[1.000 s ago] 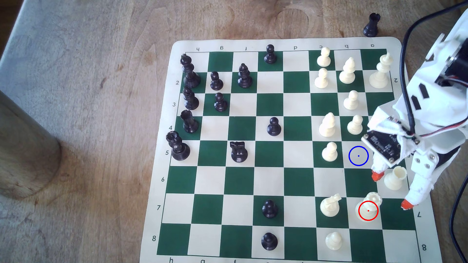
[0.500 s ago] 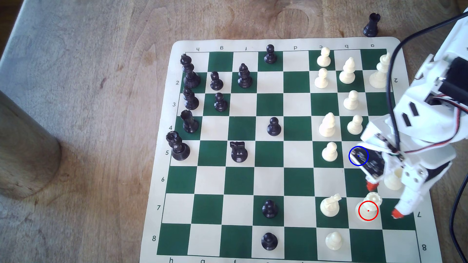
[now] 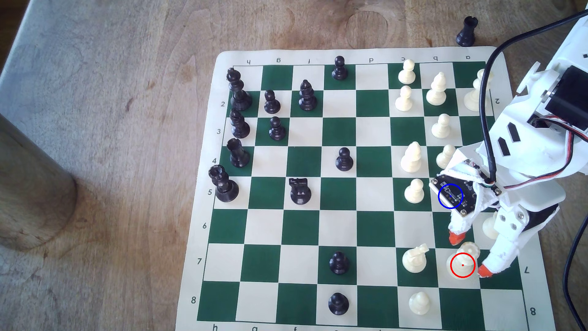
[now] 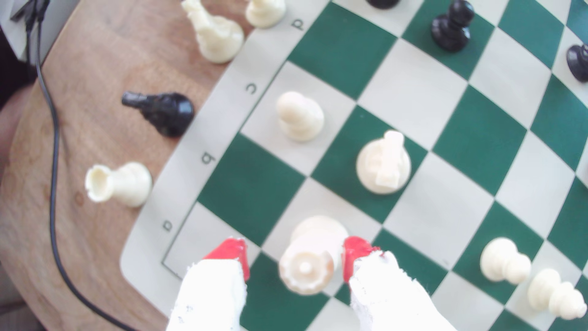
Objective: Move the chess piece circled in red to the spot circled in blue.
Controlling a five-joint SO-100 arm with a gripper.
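queen: cream plastic queen (image 3: 465,259), toothed coronet with a small knob, slim waist, wide round base; stands upright on the red-ringed cream square
queen, wrist view: coronet (image 4: 306,268) seen from above, between the two red tips
pincer: pincer (image 3: 471,254) spread wide, one red tip either side of the queen, neither clearly touching; holds nothing
handling: looks like light, stiff, smooth moulded plastic, likely slippery; tall over its base, so a sideways knock could tip it
where to grip: the slim waist just under the coronet, tips square to the stem; the crown is toothed and flares, poor seat for the tips
spot: blue-ringed square (image 3: 436,203), two squares from the queen in the same file; mostly covered by the wrist camera board in the exterior view
neighbours: cream knight (image 3: 414,259) one square from the queen, away from the arm; cream rook (image 3: 488,226) just beside the queen, partly behind the pincer
risk: the rook and a cream pawn (image 3: 414,191) beside the spot leave little room
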